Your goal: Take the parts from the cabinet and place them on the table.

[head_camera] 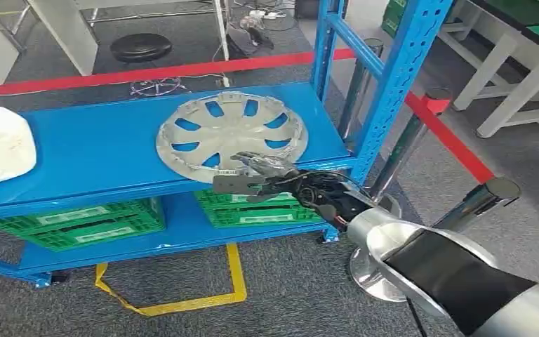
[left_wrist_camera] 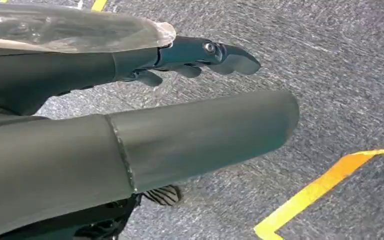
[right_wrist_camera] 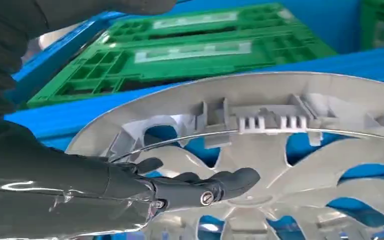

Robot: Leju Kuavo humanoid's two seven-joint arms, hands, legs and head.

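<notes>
A silver hubcap lies flat on the blue cabinet shelf, near its front right corner. My right hand reaches in from the right. Its fingers lie stretched over the hubcap's near rim, and its thumb points left along the shelf's front edge. In the right wrist view the dark fingers extend over the hubcap, whose clips and ribs face up. A white curved part rests at the shelf's left end. My left hand hangs over the grey floor, fingers out, holding nothing.
Green crates sit on the lower shelf. The blue upright stands just right of the hubcap. A red barrier tape on chrome posts runs close to my right arm. Yellow floor tape and white tables are nearby.
</notes>
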